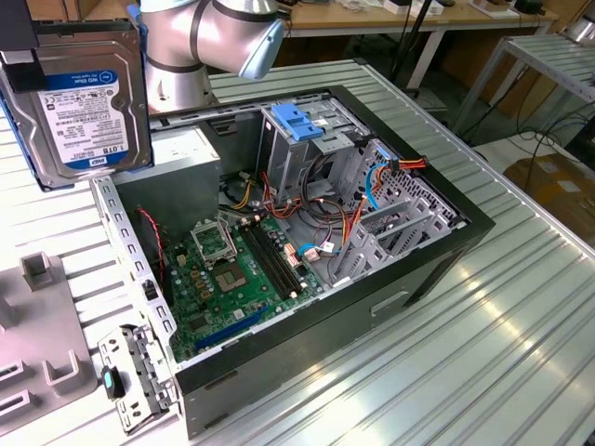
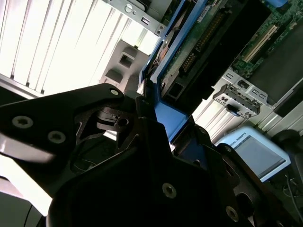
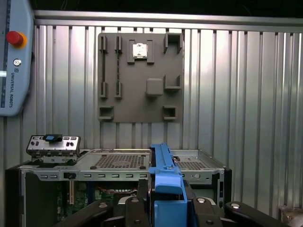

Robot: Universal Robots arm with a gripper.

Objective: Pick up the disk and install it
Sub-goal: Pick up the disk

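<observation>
I see the tool (image 3: 165,201) pressed together on the disk (image 1: 79,93), its black fingers (image 3: 138,196) clamped against either side of the bright blue rail in both wrist views. The disk hangs in the air at the exterior view's upper left, well above the table (image 1: 483,353), standing roughly upright with its labelled face turned toward that camera. It is outside the open computer case (image 1: 437,251) and apart from it, not yet seated in any bay.

In the second wrist view the disk's (image 2: 208,42) underside with its green circuit board runs away from the tool (image 2: 165,123).

The case lies on its side on the ribbed metal table with the motherboard (image 1: 223,279) exposed. A metal drive cage (image 1: 316,158) stands inside it, toward the far wall, topped by a light-blue latch plate (image 1: 296,121), with bundles of coloured wires just beside it. The arm's silver joint (image 1: 204,37) sits behind the case.

In the first wrist view a grey fixture plate (image 3: 139,78) with raised holders lies on the table beyond the case, and a teach pendant (image 3: 14,56) rests at the edge.
</observation>
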